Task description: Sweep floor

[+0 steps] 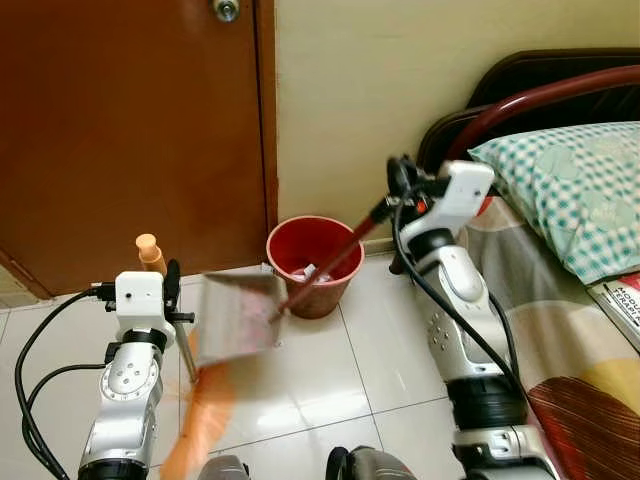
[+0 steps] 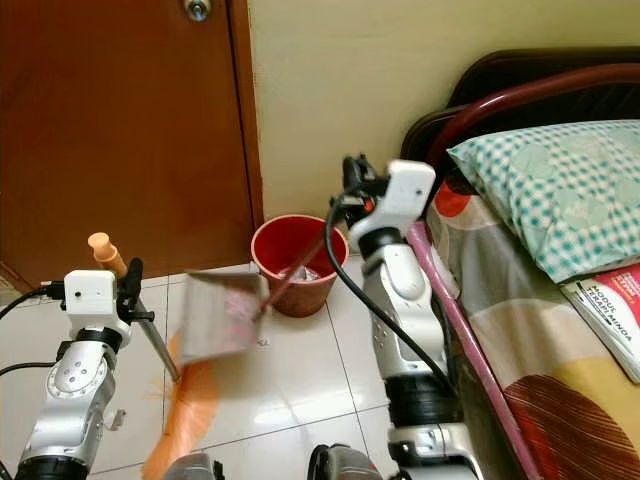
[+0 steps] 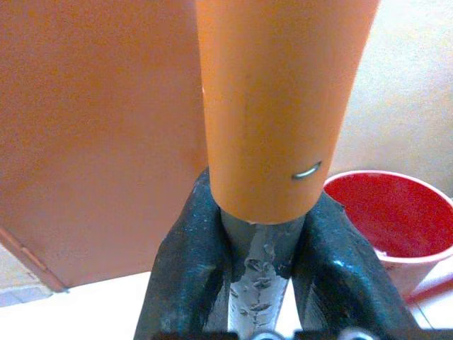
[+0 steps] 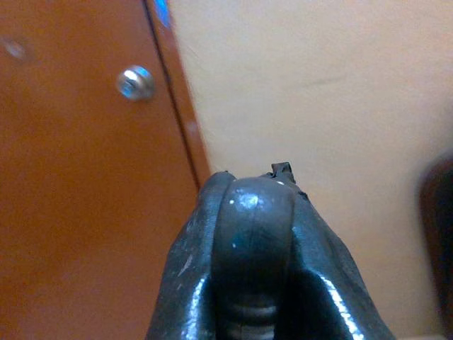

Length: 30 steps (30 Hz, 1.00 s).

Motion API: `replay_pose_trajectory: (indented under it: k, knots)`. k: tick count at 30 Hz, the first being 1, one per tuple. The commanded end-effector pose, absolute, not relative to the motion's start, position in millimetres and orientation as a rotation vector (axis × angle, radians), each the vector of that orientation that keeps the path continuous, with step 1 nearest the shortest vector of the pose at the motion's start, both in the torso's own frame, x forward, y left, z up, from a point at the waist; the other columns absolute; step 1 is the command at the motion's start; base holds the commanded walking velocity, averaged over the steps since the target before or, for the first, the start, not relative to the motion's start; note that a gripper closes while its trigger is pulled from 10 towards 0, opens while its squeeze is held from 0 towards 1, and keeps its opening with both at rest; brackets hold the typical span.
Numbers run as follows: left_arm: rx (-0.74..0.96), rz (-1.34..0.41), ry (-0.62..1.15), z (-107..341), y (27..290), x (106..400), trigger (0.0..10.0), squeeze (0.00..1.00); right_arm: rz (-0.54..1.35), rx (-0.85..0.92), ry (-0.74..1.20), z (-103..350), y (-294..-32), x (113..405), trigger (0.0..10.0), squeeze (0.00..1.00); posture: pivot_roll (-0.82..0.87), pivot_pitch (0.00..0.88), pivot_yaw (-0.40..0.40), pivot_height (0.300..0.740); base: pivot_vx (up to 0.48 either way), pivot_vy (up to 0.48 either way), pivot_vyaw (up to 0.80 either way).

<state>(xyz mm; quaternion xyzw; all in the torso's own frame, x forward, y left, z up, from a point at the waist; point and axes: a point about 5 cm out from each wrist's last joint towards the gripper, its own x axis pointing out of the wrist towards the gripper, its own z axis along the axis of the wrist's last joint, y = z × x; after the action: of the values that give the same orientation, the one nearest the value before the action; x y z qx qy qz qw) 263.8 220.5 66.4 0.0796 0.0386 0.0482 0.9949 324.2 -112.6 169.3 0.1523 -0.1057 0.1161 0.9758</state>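
Left gripper (image 1: 172, 282), lower left, clamped on broom handle (image 3: 283, 106); orange bristles (image 1: 200, 420) blurred below. Right gripper (image 1: 398, 182) clenched around dustpan handle (image 1: 335, 262). Grey dustpan (image 1: 238, 318) tilted before red bin (image 1: 315, 262). Right wrist view adds doorknob (image 4: 134, 82).

Bucket (image 1: 314, 262) against wall (image 1: 370, 90) — door (image 1: 130, 120) left, bed (image 1: 590, 330) right.
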Motion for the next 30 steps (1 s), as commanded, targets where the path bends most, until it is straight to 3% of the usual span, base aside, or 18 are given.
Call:
replay_pose_trajectory:
  k: [1, 7, 16, 19, 24, 30]
  knots:
    - [0.174, 0.097, 0.16, 52, 224, 254, 10.0, 0.0, 0.214, 0.301, -0.222, 169, -119, 322, 10.0, 0.0, 0.06, 0.048, -0.054, 0.74, 0.0, 0.0, 0.0]
    - [0.165, 0.07, 0.161, 50, 220, 251, 10.0, 0.0, 0.138, 0.152, -0.105, 124, -144, 306, 10.0, 0.0, 0.06, 0.036, -0.048, 0.74, 0.0, 0.0, 0.0]
    - [0.173, 0.042, 0.14, 54, 217, 250, 10.0, 0.0, 0.02, 0.104, 0.019, 90, -168, 281, 10.0, 0.0, 0.05, 0.038, -0.043, 0.74, 0.0, 0.0, 0.0]
    - [0.165, 0.046, 0.152, 50, 218, 243, 10.0, 0.0, -0.016, 0.116, 0.052, 81, -174, 274, 10.0, 0.0, 0.05, 0.037, -0.042, 0.74, 0.0, 0.0, -0.65]
    - [0.133, 0.056, 0.134, 52, 215, 243, 10.0, 0.0, -0.018, 0.116, 0.057, 80, -176, 274, 10.0, 0.0, 0.05, 0.038, -0.042, 0.74, 0.0, 0.0, -0.7]
    - [0.163, 0.048, 0.055, 73, 211, 257, 10.0, 0.0, -0.004, 0.108, 0.045, 85, -174, 285, 10.0, 0.0, 0.04, 0.04, -0.041, 0.74, 0.0, 0.0, 0.0]
